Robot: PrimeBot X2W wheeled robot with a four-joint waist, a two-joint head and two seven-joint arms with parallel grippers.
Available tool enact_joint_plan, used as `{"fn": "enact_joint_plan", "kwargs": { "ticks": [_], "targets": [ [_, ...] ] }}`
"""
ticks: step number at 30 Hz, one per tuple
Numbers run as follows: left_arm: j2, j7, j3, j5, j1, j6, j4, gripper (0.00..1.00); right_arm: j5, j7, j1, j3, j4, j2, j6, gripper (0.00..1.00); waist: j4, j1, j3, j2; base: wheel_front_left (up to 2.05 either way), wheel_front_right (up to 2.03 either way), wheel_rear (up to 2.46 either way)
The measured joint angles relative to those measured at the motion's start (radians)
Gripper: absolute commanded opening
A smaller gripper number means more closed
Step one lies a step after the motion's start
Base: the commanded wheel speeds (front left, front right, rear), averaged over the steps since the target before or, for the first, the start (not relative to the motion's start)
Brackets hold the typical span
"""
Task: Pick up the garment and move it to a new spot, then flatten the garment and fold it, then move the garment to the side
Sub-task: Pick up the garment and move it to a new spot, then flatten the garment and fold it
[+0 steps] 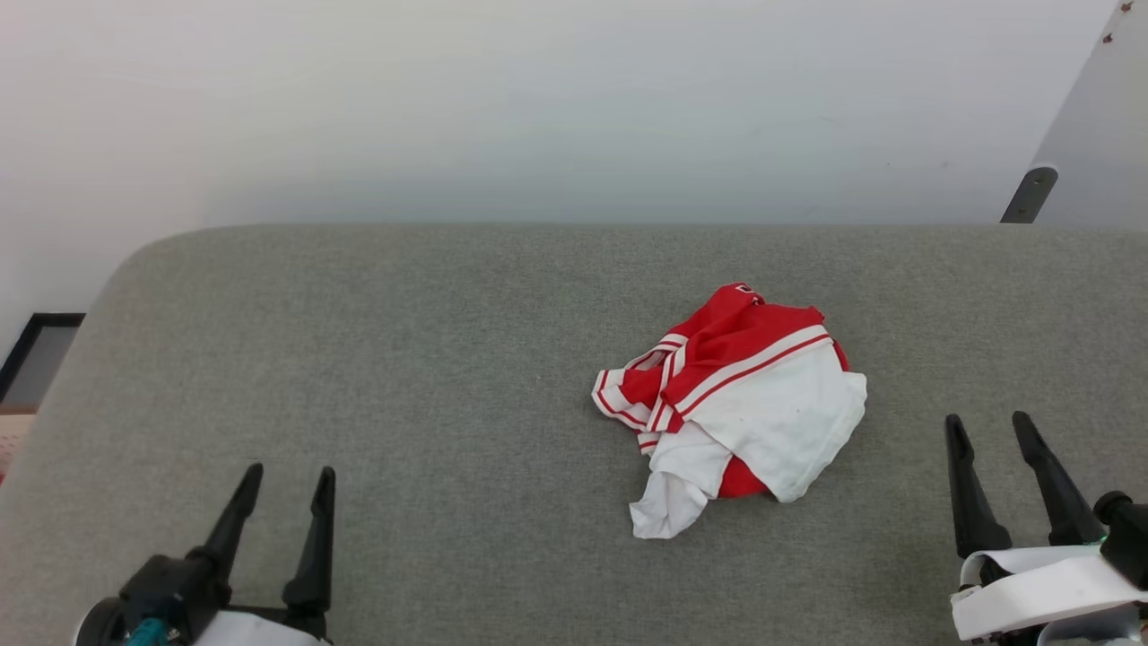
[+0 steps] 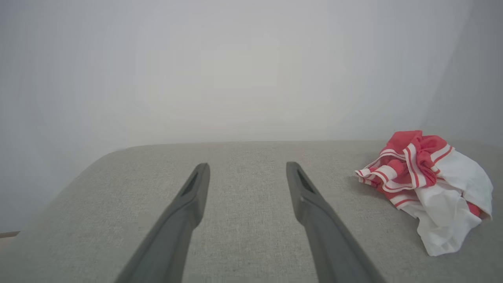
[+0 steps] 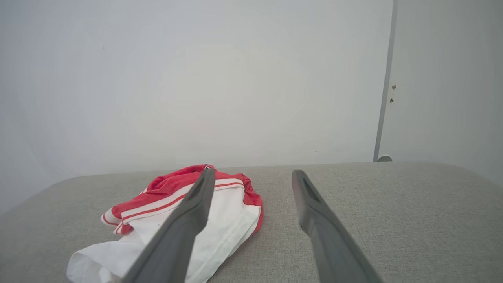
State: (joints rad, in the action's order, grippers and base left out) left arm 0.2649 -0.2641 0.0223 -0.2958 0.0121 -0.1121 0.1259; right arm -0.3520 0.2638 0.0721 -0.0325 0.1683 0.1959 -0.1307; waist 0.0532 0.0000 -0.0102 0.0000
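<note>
Garment: crumpled in a loose heap, red body bunched on the far side, white sleeve fabric spilling toward the robot, red-and-white striped trim across the middle and left edge. No numbers readable in this state. It sits on the grey fabric-topped table, right of centre, roughly mid-depth, nothing else touching it.

Right end effector: near the garment, off to its right and slightly nearer the robot, not touching. Fingers spread apart, nothing between them. In the right wrist view the left finger overlaps the heap visually, but the head view shows a clear gap between them.

Left end effector: well apart from the garment, at the near left of the table. Fingers also spread, empty; bare table between them in the left wrist view.

Behind the table: plain pale wall; pale panel with a dark bracket at upper right; dark frame at far left.
</note>
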Motion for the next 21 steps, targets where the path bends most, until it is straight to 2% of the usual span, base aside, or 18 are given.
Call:
{"fn": "enact_joint_plan", "kwargs": {
  "ticks": [15, 18, 21],
  "targets": [
    [-0.038, 0.0, -0.029, 0.043, 0.002, -0.016, 0.021, 1.0, 0.009, 0.0, 0.014, -0.04, 0.033, 0.013, 0.0, 1.0, -0.001, 0.0, -0.017, 0.0, 0.0, 0.0, 0.0],
    [-0.046, 0.0, -0.02, 0.047, 0.001, -0.016, 0.017, 1.0, 0.009, -0.06, 0.04, -0.061, 0.069, 0.033, 0.0, 1.0, 0.003, 0.0, -0.028, 0.0, 0.0, 0.0, 0.0],
    [-0.061, 0.0, -0.018, 0.046, -0.008, -0.016, 0.011, 1.0, 0.003, -0.189, 0.09, -0.11, 0.086, 0.071, -0.001, 1.0, 0.007, 0.0, -0.047, 0.0, 0.0, 0.0, 0.0]
  ]
}}
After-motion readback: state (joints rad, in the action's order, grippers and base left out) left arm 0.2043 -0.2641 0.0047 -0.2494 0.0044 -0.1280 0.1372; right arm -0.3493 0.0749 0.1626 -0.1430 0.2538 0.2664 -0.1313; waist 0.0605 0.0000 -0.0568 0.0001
